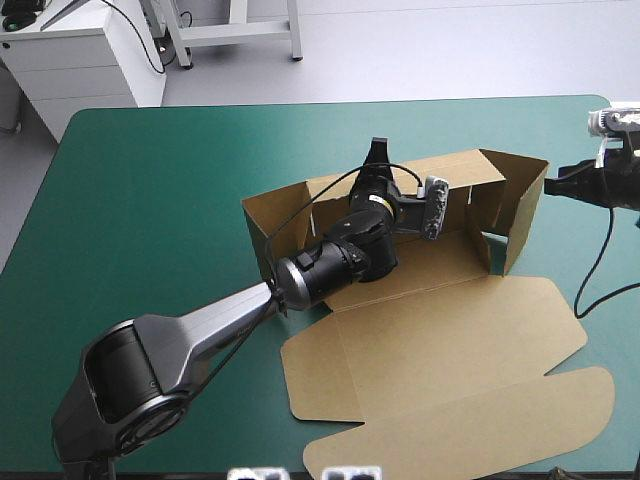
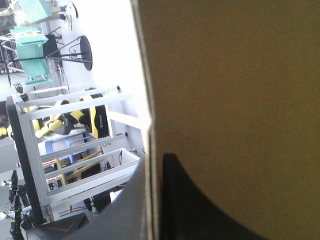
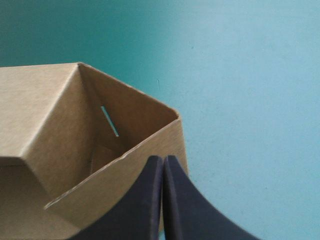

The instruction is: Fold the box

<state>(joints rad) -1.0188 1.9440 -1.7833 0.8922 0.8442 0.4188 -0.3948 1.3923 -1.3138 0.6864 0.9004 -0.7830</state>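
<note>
Robot lab, teal-green table, white cabinet, grey floor

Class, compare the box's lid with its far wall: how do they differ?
The lid lies flat on the table; the far wall stands upright. The left gripper clamps the far wall, not the lid. Both are brown board.

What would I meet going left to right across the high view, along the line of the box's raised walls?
teal-green cover → box's left wall → left pincer → box's right wall → right pincer
</note>
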